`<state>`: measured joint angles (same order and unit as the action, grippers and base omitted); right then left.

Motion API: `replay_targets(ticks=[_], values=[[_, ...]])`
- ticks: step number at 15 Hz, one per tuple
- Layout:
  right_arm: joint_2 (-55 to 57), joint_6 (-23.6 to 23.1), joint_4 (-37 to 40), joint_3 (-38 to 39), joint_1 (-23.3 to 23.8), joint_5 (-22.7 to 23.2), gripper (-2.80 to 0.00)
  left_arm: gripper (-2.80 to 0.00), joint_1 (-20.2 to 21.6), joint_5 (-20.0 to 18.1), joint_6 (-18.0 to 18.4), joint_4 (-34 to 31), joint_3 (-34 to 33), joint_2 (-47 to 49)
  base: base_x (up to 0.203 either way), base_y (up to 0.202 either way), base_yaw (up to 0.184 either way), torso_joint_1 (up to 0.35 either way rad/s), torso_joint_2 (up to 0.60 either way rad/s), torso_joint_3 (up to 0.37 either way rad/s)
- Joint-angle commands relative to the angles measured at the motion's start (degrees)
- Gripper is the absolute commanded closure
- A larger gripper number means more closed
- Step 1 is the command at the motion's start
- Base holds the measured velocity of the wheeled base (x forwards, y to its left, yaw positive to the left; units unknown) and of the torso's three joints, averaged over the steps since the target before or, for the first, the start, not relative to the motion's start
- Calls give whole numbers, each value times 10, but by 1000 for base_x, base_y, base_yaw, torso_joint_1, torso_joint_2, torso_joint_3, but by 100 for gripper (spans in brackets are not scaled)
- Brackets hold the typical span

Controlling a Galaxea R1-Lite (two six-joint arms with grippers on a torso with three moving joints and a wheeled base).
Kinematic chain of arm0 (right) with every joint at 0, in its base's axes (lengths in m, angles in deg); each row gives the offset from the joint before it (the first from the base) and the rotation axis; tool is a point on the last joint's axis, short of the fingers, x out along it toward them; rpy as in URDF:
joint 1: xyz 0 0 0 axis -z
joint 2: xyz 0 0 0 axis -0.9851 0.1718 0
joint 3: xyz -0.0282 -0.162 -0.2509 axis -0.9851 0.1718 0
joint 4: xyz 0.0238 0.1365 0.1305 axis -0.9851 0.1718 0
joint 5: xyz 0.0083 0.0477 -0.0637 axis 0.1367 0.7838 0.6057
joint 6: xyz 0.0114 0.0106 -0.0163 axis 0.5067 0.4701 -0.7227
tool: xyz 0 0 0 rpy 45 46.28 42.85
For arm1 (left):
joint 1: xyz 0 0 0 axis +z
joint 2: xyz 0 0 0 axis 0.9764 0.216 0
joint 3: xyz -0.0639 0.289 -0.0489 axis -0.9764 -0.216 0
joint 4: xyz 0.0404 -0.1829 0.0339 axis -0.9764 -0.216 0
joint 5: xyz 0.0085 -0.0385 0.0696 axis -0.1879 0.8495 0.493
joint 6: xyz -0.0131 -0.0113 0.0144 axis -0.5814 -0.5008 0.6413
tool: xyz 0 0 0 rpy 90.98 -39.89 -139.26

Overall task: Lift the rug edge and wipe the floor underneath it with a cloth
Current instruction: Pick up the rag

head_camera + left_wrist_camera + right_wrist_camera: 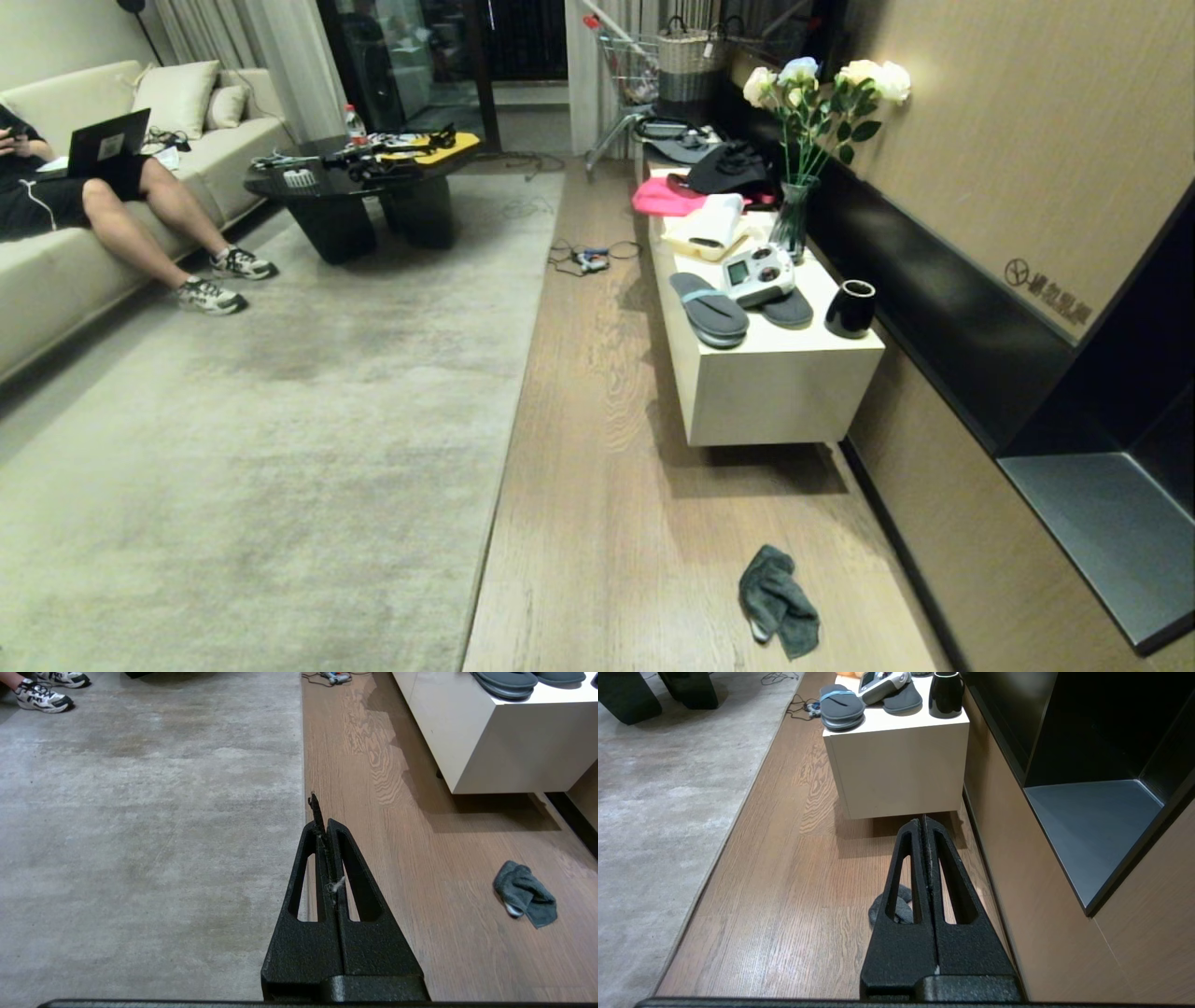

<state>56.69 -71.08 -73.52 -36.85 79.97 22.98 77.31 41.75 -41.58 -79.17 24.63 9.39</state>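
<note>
Here the rug edge [509, 411] runs as a straight line from the upper middle of the head view down to the bottom, lying flat against the floor [607, 485], a strip of wood planks filling the middle of the frame. The cloth [778, 600] lies crumpled on that floor at the lower right of the head view, well apart from the rug and near the dark skirting of the wall. Neither arm shows in the head view. In the left wrist view the left claw [322, 823] is clenched with its fingers pressed together, a wisp of pale fluff caught between them, its tip over the rug's border in the centre of the frame, and the cloth sits at the right. In the right wrist view the right claw [923, 826] is likewise clenched and holds nothing; part of the cloth shows through and beside its finger at lower centre. On the white tabletop [775, 383] at right centre lie grey slippers [711, 308]. A person [112, 196] sits on the sofa at upper left.
</note>
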Motion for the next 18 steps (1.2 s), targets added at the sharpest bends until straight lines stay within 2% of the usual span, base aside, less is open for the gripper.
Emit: replay_targets(ticks=[1, 18], values=[[1, 0, 0, 0, 0, 0, 0, 0, 0, 0, 0, 0, 0, 0, 0, 0, 0, 0, 0, 0], [1, 0, 0, 0, 0, 0, 0, 0, 0, 0, 0, 0, -1, 0, 0, 0, 0, 0, 0, 0]])
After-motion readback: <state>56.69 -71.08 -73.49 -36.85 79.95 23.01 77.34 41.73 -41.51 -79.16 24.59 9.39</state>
